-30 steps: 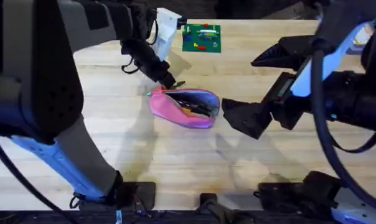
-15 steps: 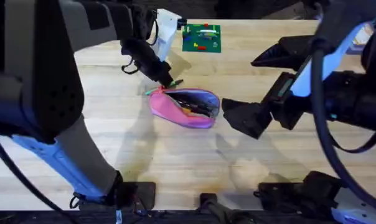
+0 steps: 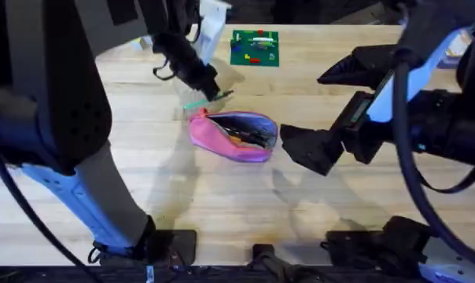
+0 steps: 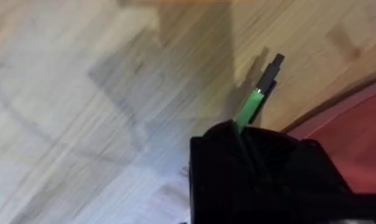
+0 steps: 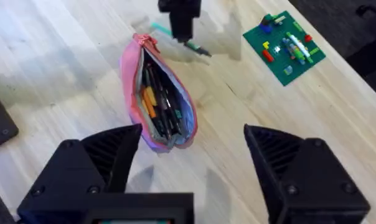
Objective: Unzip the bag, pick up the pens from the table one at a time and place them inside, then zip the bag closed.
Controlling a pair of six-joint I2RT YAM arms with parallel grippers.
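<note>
The pink bag lies near bench centre, unzipped, mouth gaping, with pens and an orange item visible inside. At its 11 o'clock, the left end effector is clenched on the green pen, which is lifted just above the bench and projects from both sides of the fingers. At the bag's 3 o'clock, the right end effector stands released, fingers spread wide, clear of the fabric. A small green board sits at the bag's 12 o'clock, well apart.
</note>
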